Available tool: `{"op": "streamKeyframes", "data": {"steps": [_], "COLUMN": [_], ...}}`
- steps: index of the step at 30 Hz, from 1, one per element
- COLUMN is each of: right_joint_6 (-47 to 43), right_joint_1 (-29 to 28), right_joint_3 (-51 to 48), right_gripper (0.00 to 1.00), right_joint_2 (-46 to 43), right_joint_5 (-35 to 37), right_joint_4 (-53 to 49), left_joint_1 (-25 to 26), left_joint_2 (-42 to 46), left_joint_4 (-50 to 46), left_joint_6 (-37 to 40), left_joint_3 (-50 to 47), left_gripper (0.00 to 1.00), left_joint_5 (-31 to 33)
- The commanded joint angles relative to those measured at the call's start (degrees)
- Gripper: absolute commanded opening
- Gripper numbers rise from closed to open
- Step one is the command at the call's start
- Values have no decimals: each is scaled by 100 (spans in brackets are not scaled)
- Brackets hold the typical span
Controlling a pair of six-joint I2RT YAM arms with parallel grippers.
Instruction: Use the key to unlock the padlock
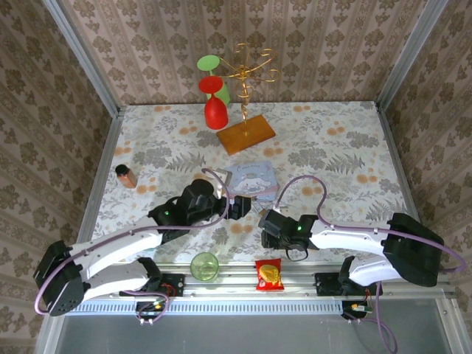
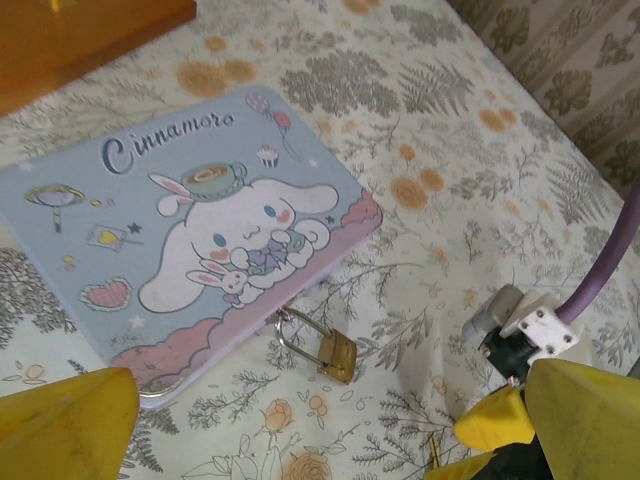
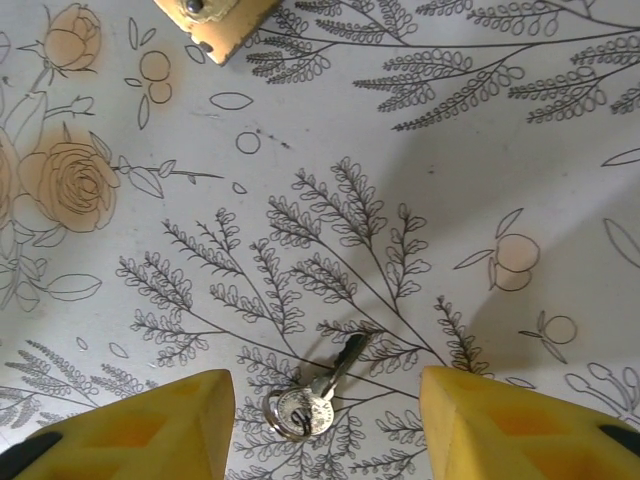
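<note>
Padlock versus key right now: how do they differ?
The padlock is brass-gold and chunky; the key is grey-silver and slim. The padlock lies by the edge of the tin; the key lies untouched between the open fingers of the right gripper. Both lie flat on the tablecloth, unheld.

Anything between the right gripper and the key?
Nothing visible. The key lies flat on bare tablecloth between the right gripper's open fingers; the padlock sits apart, beyond it.

Robot test cell dressed as a home: damask wallpaper panels (image 1: 310, 44) in aluminium framing (image 1: 85, 60), floral-clothed table (image 1: 339, 147).
</note>
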State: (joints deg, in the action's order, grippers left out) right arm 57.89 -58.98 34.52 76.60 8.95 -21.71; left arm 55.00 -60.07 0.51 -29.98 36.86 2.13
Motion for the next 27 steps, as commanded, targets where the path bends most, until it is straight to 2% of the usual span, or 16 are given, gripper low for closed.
{"op": "streamKeyframes", "data": {"steps": [1, 5, 11, 18, 24, 27], "right_joint_6": [258, 351, 489, 337, 45, -199], "right_joint_1": [-102, -223, -372, -387, -365, -351], "right_joint_3": [132, 178, 216, 250, 300, 352], "right_gripper": [52, 50, 38, 28, 26, 28], "right_joint_2": [119, 220, 277, 417, 356, 171], "right_joint_5": [223, 255, 347, 574, 983, 1068], "right_joint_4": [129, 52, -134, -529, -1294, -1469], "left_joint_1": [20, 25, 14, 13, -3, -15], "left_joint_2": [299, 454, 479, 509, 606, 631], "left_joint_4": [195, 160, 268, 406, 449, 503], "left_joint_6": [18, 11, -125, -193, -227, -270], "left_joint_3": [-178, -279, -458, -618, -697, -741], "left_gripper": [100, 100, 100, 100, 100, 100], "left_joint_5": [352, 480, 433, 405, 448, 448]}}
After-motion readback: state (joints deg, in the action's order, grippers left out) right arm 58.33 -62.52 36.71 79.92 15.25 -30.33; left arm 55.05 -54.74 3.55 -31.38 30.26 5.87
